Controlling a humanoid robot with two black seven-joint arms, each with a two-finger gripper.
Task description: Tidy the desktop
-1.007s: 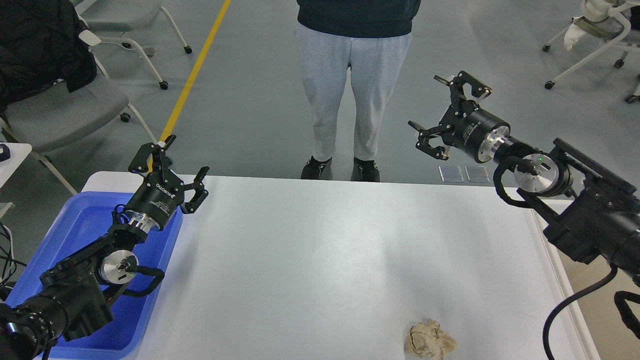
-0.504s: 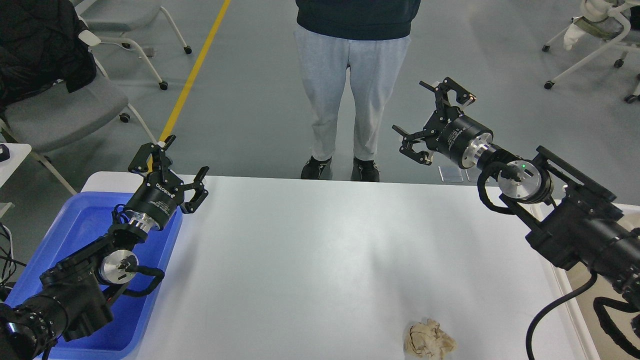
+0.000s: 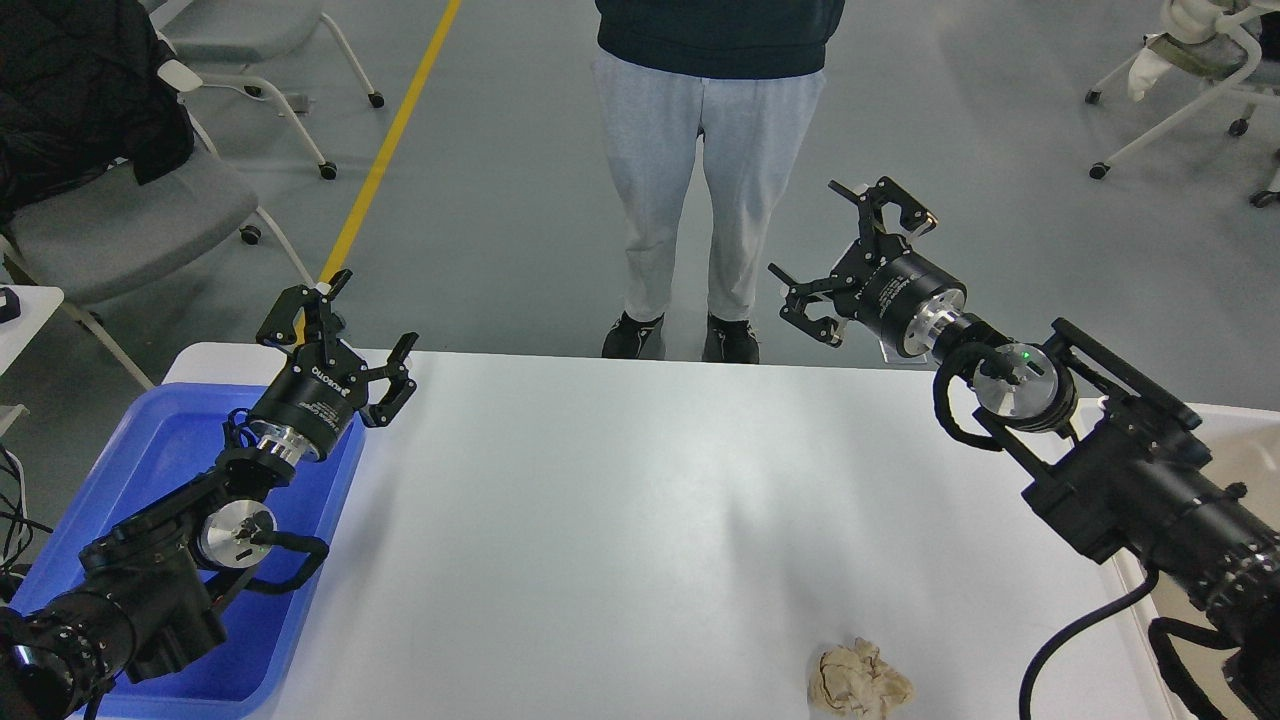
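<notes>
Left gripper (image 3: 343, 328) spread wide, nothing between the fingers (image 3: 400, 362), hanging over the far left corner of the desktop (image 3: 640, 500). Just below and behind those fingers, along the left arm, a blue bin (image 3: 150, 470) sitting at the left edge of the white surface, partly covered by the arm.

Right gripper (image 3: 838, 252) also spread wide and empty, poised beyond the far edge of the desktop, above the grey floor. Upper finger (image 3: 897, 200) raised, lower finger (image 3: 805, 305) nearer the table edge; neither touching anything. Right arm running back from there across the far right corner of the surface.

Desktop lying below and between both pairs of fingers: broad, white, mostly bare. A crumpled beige paper ball (image 3: 858, 682) resting on it at the near edge, well apart from the right fingers and farther still from the left ones.

Beyond both grippers, between them, a person (image 3: 715, 170) in grey trousers and dark shoes standing at the far side of the table. A cream tray (image 3: 1215, 450) beside the right arm, at the right edge. Grey office chair (image 3: 120, 215) off past the left fingers; yellow floor line (image 3: 395, 130) running away behind them.
</notes>
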